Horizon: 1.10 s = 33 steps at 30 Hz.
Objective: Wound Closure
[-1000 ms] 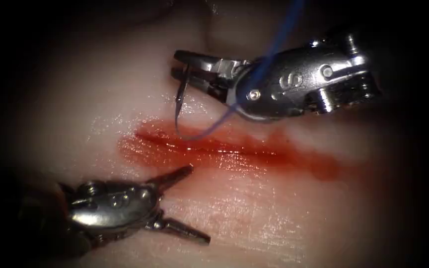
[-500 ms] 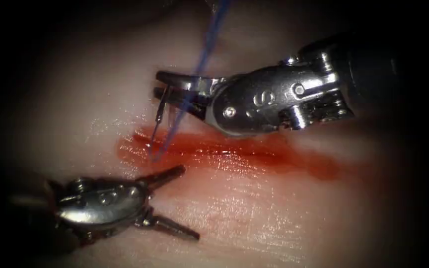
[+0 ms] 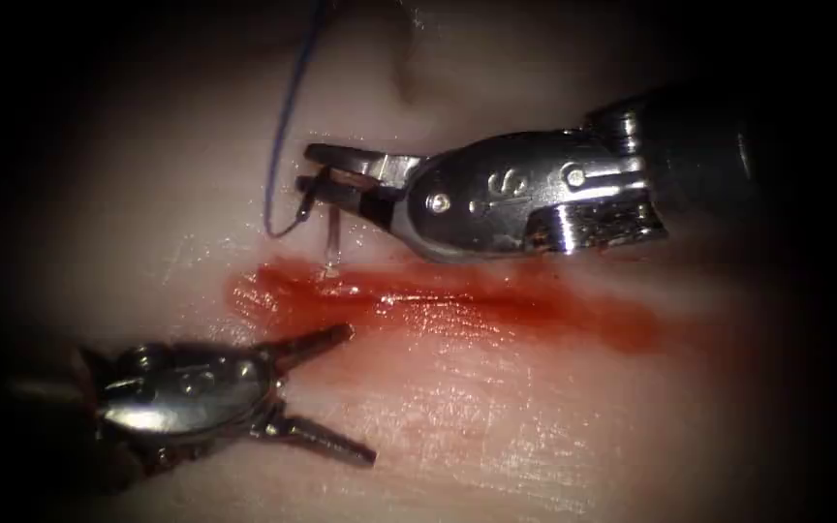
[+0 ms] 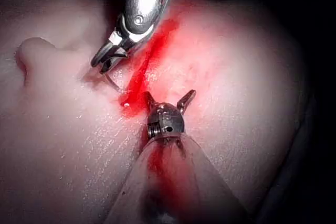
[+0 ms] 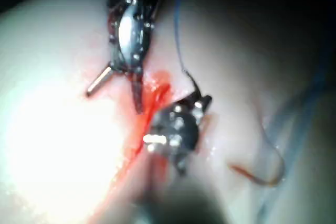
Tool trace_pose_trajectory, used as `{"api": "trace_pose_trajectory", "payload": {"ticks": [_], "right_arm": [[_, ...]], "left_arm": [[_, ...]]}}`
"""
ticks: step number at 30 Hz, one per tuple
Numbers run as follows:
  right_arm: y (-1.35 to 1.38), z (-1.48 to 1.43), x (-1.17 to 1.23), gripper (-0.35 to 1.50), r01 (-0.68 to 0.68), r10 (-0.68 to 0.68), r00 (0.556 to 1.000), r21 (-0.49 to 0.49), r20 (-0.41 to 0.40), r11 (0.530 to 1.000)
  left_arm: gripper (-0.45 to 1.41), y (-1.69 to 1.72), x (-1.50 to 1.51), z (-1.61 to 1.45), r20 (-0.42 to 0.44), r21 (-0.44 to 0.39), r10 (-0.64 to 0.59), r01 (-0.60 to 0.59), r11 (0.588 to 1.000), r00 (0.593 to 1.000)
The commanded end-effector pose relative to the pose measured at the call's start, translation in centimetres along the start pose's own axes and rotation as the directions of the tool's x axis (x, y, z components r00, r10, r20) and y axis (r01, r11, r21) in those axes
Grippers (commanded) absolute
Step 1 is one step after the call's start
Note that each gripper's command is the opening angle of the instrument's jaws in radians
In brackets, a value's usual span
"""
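- Endoscope view: the right tool (image 3: 326, 182) reaches in from the right, and its jaws are clenched on the needle (image 3: 329, 228) close to the thread end of the curve.
- From the jaws the needle hangs down toward the cut (image 3: 457, 305), and its tip meets the wet surface at the cut's upper edge near the left end (whether the tip has entered the tissue (image 3: 496, 426) I cannot tell).
- The blue thread (image 3: 283, 126) runs up from the needle's held end, loops just left of the right tool's jaws, and climbs out of the top of the picture.
- Red fluid (image 3: 573, 315) lies along the cut as a band across the tissue.
- The left tool (image 3: 336, 392) sits below the cut toward its left end, jaws spread wide and grasping nothing; its upper jaw points at the cut's lower edge without touching the needle.
- Left wrist view: the left tool (image 4: 168, 99) has its jaws splayed beside the red fluid (image 4: 142, 77), and the right tool (image 4: 105, 60) is seen beyond it with the needle (image 4: 111, 83) curving from its tip.
- Right wrist view: the right tool (image 5: 202, 100) holds the needle's end where the thread (image 5: 177, 24) leaves it, with the opened left tool (image 5: 118, 90) across the cut.
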Motion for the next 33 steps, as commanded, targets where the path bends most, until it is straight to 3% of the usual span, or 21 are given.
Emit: {"api": "trace_pose_trajectory", "payload": {"ticks": [1,12,23,33], "right_arm": [[-0.06,0.07,-0.01,-0.35,-0.001,0.001,1.0,0.006,0.001,1.0],[-0.21,0.13,-0.07,-0.35,0.016,-0.016,1.0,0.041,0.01,0.999],[-0.2,0.1,-0.05,-0.35,0.016,-0.016,1.0,0.034,0.008,0.999],[0.18,-0.06,0.16,-0.35,-0.025,0.019,0.998,-0.086,-0.062,0.996]], "left_arm": [[0.93,0.04,-0.08,0.08,0.005,-0.001,-0.001,0.001,1.0,1.0],[0.93,0.04,-0.1,0.09,0.008,0.001,0.0,0.0,1.0,1.0],[0.93,0.04,-0.1,0.09,0.011,0.002,0.0,0.0,1.0,1.0],[0.91,0.04,-0.12,0.12,0.013,0.006,0.001,-0.001,1.0,1.0]]}}
